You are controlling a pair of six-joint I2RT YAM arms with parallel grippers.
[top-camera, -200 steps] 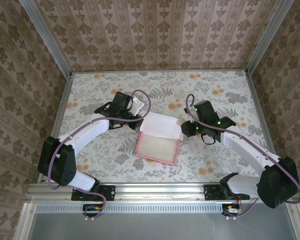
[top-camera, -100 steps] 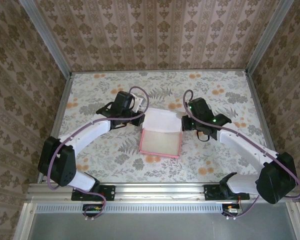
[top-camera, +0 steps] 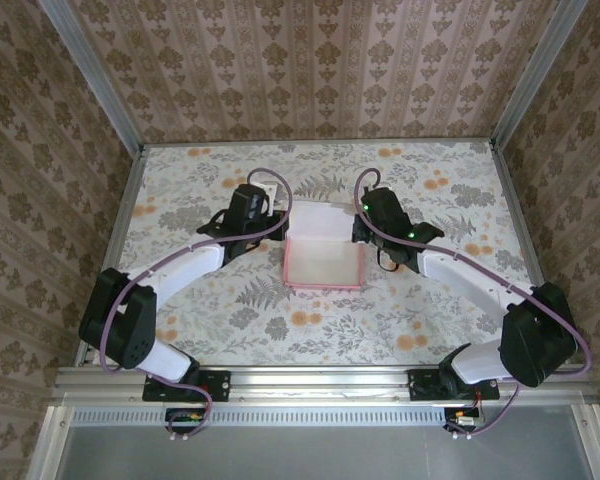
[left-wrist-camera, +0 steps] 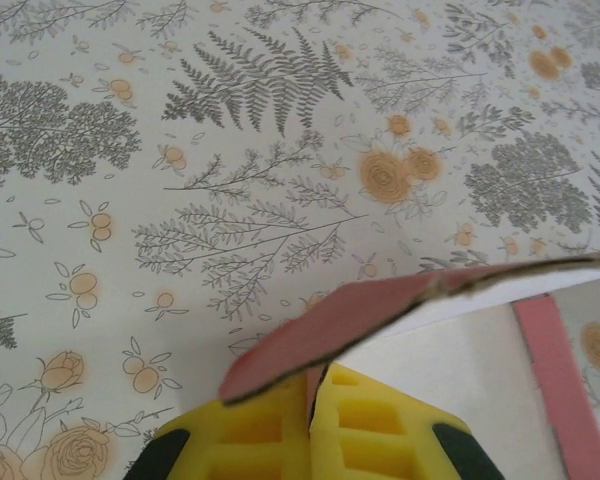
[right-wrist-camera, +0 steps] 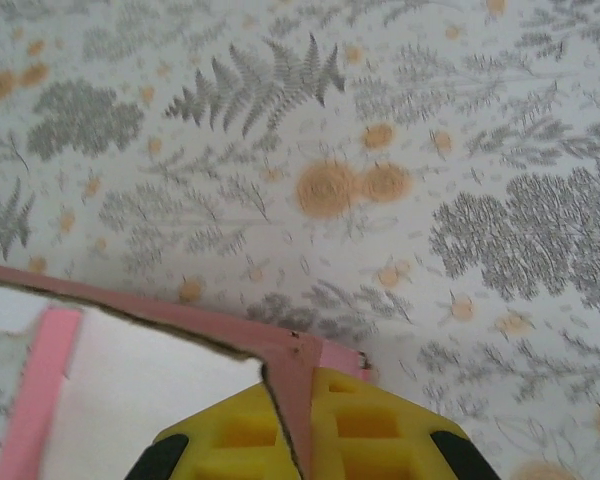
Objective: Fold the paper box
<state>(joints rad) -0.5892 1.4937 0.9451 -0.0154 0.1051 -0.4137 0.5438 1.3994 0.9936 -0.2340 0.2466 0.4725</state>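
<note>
On my left, the left gripper (top-camera: 278,224) sits at the far left corner of the paper box (top-camera: 325,265). From its wrist camera I see its yellow pads (left-wrist-camera: 250,440) pressed together, with the pink edge of a flap pinched in the seam between them. The box lies about midway between the left and right edges of the floral table (top-camera: 430,320), a little nearer the far edge than the near one. Its pale inner side faces up, pink rims run along the near and side edges, and a whitish panel is lifted at the far side. On my right, the right gripper (top-camera: 361,226) meets the far right corner, and its pads are likewise clamped on the pink card.
</note>
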